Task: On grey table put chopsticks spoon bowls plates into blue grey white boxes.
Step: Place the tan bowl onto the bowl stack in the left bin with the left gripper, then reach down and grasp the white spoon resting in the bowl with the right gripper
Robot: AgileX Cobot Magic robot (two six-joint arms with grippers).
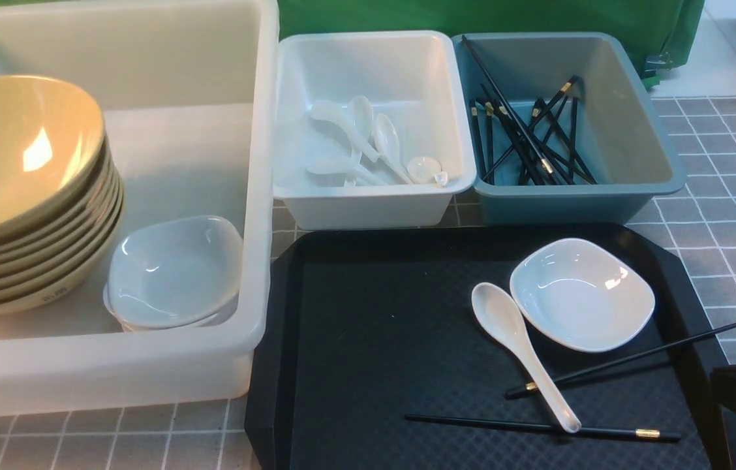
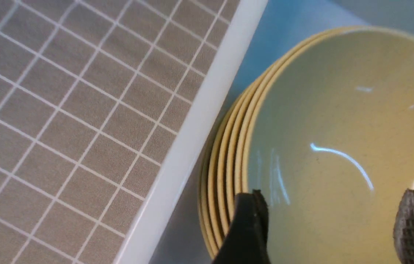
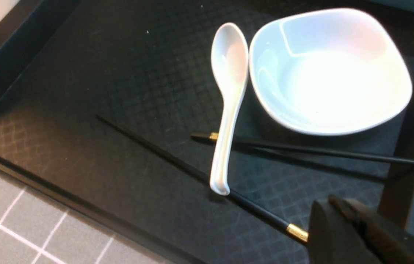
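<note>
Seen from the front, the grey surface (image 1: pixel 720 196) carries three bins in a row. The big translucent white tub (image 1: pixel 263 196) holds a stack of olive-tan bowls (image 1: pixel 22 196), with nested white dishes (image 1: pixel 172 271) just beside it. The smaller white bin (image 1: pixel 374 209) holds white soup spoons (image 1: pixel 361 140), and the blue-grey bin (image 1: pixel 577 202) holds a heap of black chopsticks (image 1: pixel 531 137). In front of the bins sits a black tray (image 1: pixel 374 326), still bearing one white dish (image 1: pixel 582 294), one spoon (image 1: pixel 518 346) touching its rim, and two loose chopsticks (image 1: pixel 629 358). Only the left wrist view shows the left end effector (image 2: pixel 333 194): its fingers are spread wide above the top bowl (image 2: pixel 339 110), one over the rim and one over the hollow, holding nothing. The right wrist view comes in closer on the tray. There the spoon's handle lies across both chopsticks, and the right end effector (image 3: pixel 326 207) hovers near a gold band, its fingers pressed together and empty.
</note>
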